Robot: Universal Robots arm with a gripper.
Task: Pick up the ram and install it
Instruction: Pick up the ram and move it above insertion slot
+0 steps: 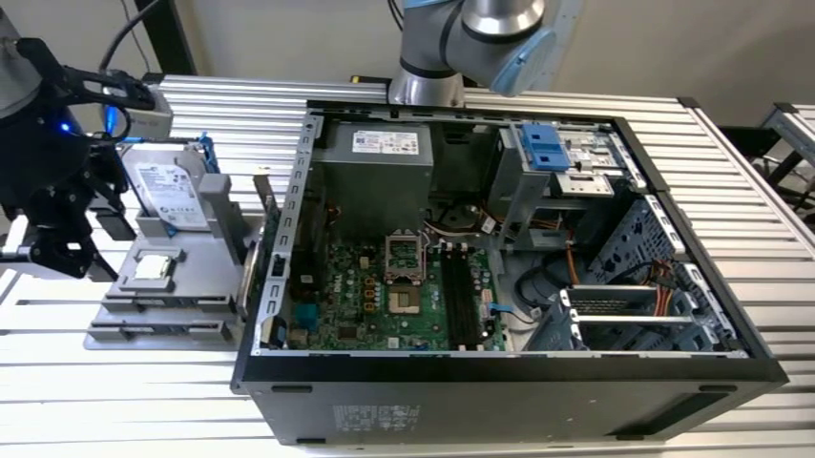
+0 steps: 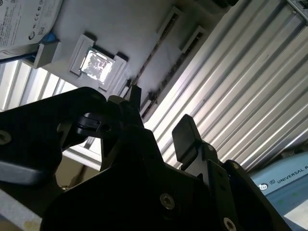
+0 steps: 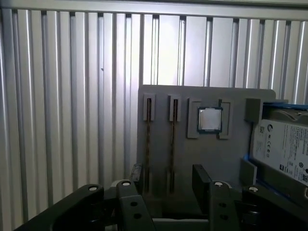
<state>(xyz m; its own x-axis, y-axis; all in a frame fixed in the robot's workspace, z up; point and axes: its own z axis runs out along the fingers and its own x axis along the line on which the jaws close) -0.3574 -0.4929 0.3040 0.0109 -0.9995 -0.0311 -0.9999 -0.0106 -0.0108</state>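
Two ram sticks stand edge-on in the slots of a grey holder plate (image 3: 192,159); in the first wrist view they are thin brownish lines (image 3: 147,144) (image 3: 173,144). My gripper (image 3: 169,179) hangs above the plate's near end, open, with nothing between its black fingers (image 3: 201,179). In the second wrist view the open gripper (image 2: 159,118) sits over a dark ram edge (image 2: 150,65). In the exterior view the gripper (image 1: 64,260) is at the left, beside the holder plate (image 1: 128,334). The black motherboard slots (image 1: 461,291) lie inside the open computer case (image 1: 510,367).
On the holder plate sit a square silver processor chip (image 3: 210,119) (image 1: 156,266) and a silver hard drive in a blue frame (image 3: 284,149) (image 1: 166,186). Everything rests on a ribbed aluminium table (image 1: 764,191). The arm's base (image 1: 427,57) rises behind the case.
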